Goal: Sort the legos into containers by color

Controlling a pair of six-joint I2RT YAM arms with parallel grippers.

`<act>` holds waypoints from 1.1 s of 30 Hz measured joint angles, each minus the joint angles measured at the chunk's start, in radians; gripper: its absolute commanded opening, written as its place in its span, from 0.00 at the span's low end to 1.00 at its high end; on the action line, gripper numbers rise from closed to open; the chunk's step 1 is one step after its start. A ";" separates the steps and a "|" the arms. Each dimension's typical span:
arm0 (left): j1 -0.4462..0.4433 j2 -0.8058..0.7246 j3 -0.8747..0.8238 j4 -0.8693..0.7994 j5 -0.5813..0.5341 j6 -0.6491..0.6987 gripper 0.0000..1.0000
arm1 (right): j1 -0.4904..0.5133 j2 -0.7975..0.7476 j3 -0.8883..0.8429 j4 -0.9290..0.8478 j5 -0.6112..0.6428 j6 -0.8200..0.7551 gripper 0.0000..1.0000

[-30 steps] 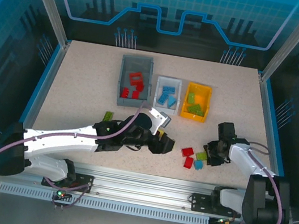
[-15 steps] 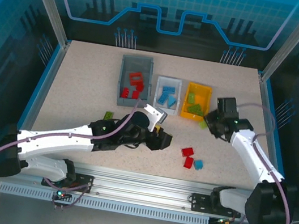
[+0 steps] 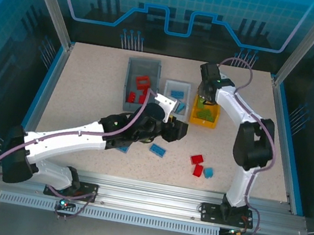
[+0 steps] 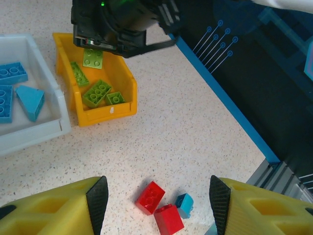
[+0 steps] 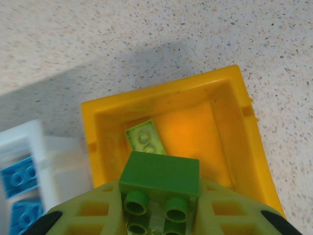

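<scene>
Speckled beige tabletop (image 3: 88, 94), blue panels all round.

Back row, left to right:
- Large dark grey rectangular plastic bin (image 3: 127, 88), holding several red plastic bricks (image 3: 143, 82).
- Small white plastic bin (image 3: 179, 84), holding blue plastic bricks (image 3: 177, 94).
- Small orange-yellow plastic bin (image 4: 110, 110), holding several lime-green plastic bricks (image 4: 97, 93).
- Right gripper (image 3: 203, 100), poised over that bin and closed on one lime-green studded brick (image 5: 159, 174), not yet let go.

Front row, left to right:
- Two loose blue oblong bricks (image 3: 157, 149).
- Left gripper (image 3: 179, 131) near the table's middle, jaws roughly half apart with nothing between them.
- Two loose red bricks (image 4: 150, 196).
- One small loose blue brick (image 4: 185, 204).

Progress, as judged: well past halfway. One green drop is pending, and at least five pieces remain to sort.
</scene>
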 measured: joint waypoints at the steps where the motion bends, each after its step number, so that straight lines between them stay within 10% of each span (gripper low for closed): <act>1: 0.000 0.000 0.000 -0.002 0.000 0.000 0.60 | -0.006 0.027 0.021 -0.008 0.000 -0.006 0.22; 11: 0.000 -0.014 -0.055 -0.049 -0.017 -0.055 0.61 | -0.049 0.113 0.057 -0.053 -0.013 -0.022 0.60; 17: 0.011 -0.088 -0.093 -0.193 -0.099 -0.185 0.62 | -0.032 0.067 0.038 -0.044 -0.027 -0.040 0.63; 33: 0.302 -0.204 -0.426 -0.463 -0.040 -0.822 0.66 | 0.429 -0.695 -0.576 0.311 -0.169 -0.269 0.70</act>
